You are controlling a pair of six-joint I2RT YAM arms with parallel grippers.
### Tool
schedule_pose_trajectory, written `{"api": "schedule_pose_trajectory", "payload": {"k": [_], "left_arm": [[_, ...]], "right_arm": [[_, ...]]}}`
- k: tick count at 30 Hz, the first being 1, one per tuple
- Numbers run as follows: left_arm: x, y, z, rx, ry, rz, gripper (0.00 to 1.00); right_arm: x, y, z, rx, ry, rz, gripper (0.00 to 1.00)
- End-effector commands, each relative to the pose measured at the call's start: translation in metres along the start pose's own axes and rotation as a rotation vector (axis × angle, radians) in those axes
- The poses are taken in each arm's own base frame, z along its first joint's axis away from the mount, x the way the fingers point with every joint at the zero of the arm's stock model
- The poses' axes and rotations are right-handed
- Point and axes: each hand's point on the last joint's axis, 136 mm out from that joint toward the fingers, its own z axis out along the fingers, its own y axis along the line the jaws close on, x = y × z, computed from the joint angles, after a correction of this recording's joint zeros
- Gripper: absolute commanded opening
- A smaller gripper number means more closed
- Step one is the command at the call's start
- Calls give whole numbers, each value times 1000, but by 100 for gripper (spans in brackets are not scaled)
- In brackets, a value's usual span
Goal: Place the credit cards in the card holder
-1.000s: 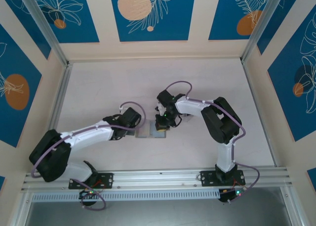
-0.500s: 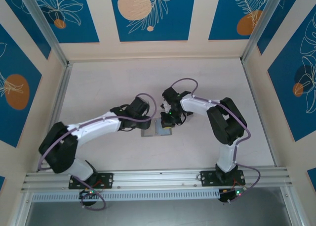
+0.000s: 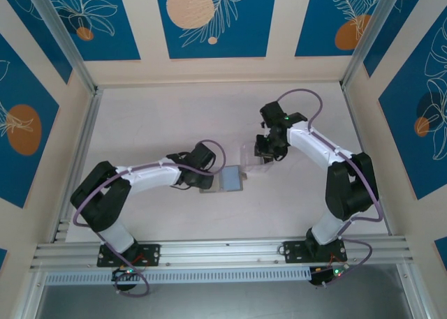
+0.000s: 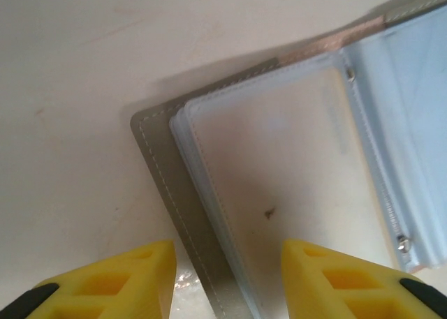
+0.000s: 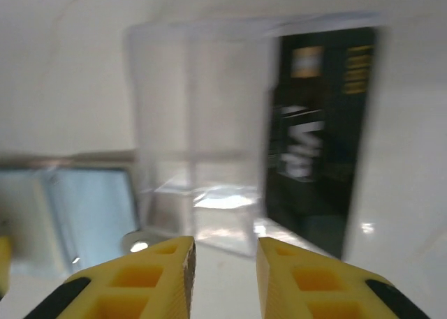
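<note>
Black credit card (image 5: 318, 137) lies flat on the worktop (image 4: 84, 68), just ahead and right of the right fingers (image 5: 157, 266). Its long axis runs away from them, slightly tilted, short edge nearest, print sideways. Its left edge meets the clear sleeve (image 5: 199, 123); blur hides any overlap. Right fingers narrowly apart, empty. Card is likely light, stiff and slick, hard to pinch flat: best tipped up and taken across a short edge. Card holder (image 4: 279, 186) lies open, pockets up. Left fingers (image 4: 133, 280) wide, straddling its left edge, gripping nothing.

Top view overhead, far; wrist views close, downward; share card holder (image 3: 228, 180).
</note>
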Motion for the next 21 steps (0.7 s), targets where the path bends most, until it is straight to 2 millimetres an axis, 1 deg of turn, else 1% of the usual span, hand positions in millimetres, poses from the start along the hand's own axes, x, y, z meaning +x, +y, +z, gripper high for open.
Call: {"api": "schedule_pose_trajectory", "payload": {"k": [1,3,6,9,12,16,21], "left_arm": [[10,-1,4,8,13,22,43],[13,0,6,8,17,23,43],[16,0,7,15,23,19,43],[16,-1,8,21,22,14,43],[17,-1,8,23,23,13,43],[19,-2,7,28,25,9,43],[20,-2,7,32,24,2,43]], "right_arm": [[0,-23,-6,85,-17,45,33],[-4,-27,-5,93,-20,55,33],[-11,-27,-1,84,-17,55,35],[-16,-35,4,112,-7,66,35],[-21,-36,11,75,6,86,35],[-26,-31,18,42,9,86,35],[-30,-22,22,-10,14,75,30]]}}
